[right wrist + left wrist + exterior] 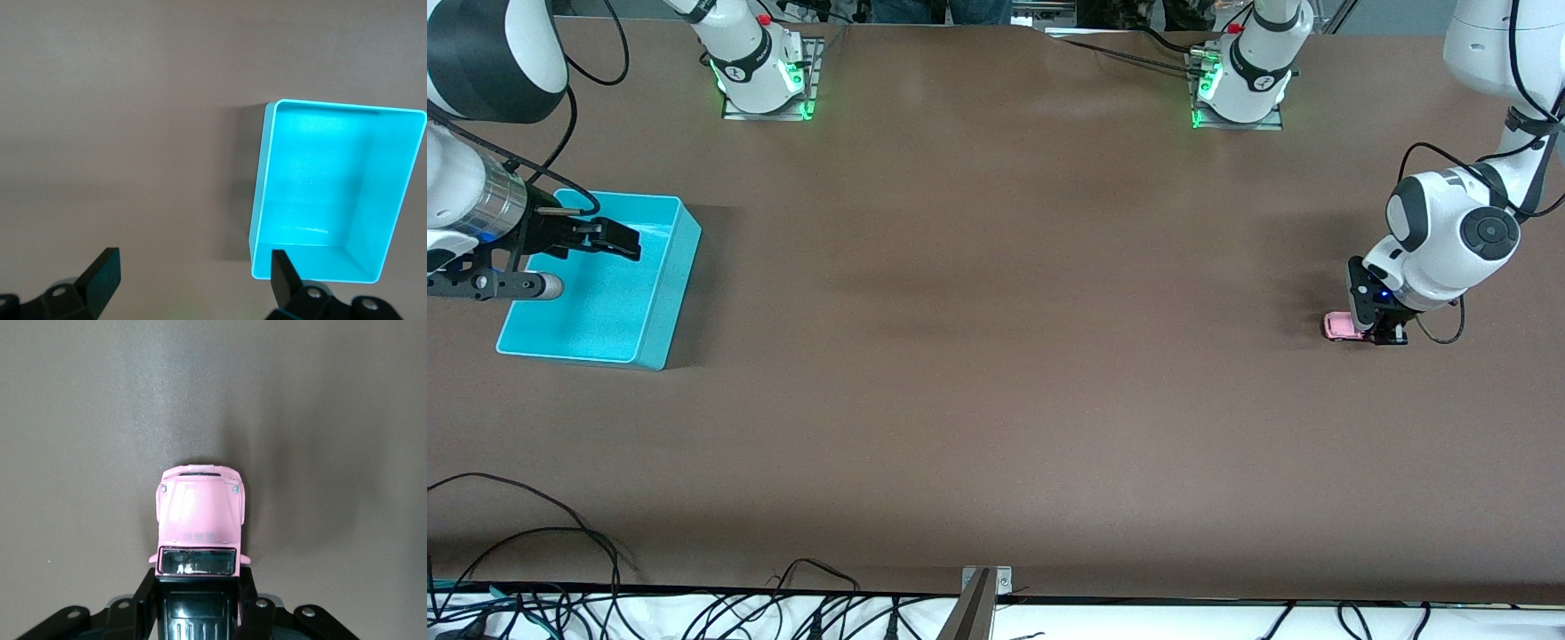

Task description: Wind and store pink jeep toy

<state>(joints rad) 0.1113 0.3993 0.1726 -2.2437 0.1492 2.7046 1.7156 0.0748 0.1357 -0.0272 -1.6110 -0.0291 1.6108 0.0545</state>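
A long brown table (996, 356) seen from high above, with two white robot arms based along its top edge. At the right arm's end of the table sits an open rectangular turquoise plastic bin (663, 293), with nothing seen inside it. The right gripper (618, 240) hangs in the air over the bin, its two black fingers (100, 277) spread wide apart and holding nothing; this arm waits. In the right wrist view the bin (260, 193) shows its bright turquoise floor and upright walls, with the spread fingertips framing its near corner.

The middle of the table is bare brown surface.

At the left arm's end, well apart from the bin, the left gripper (1376, 331) is down at the tabletop. Its jaws are pinched on the black rear part of the tiny boxy pink jeep toy (1341, 326), which rests on the table. In the left wrist view the jeep (200, 513) points away from the gripper (198, 603), its pink bonnet and dark windscreen clear of the black fingers (148, 593) that press against both sides of its roof.
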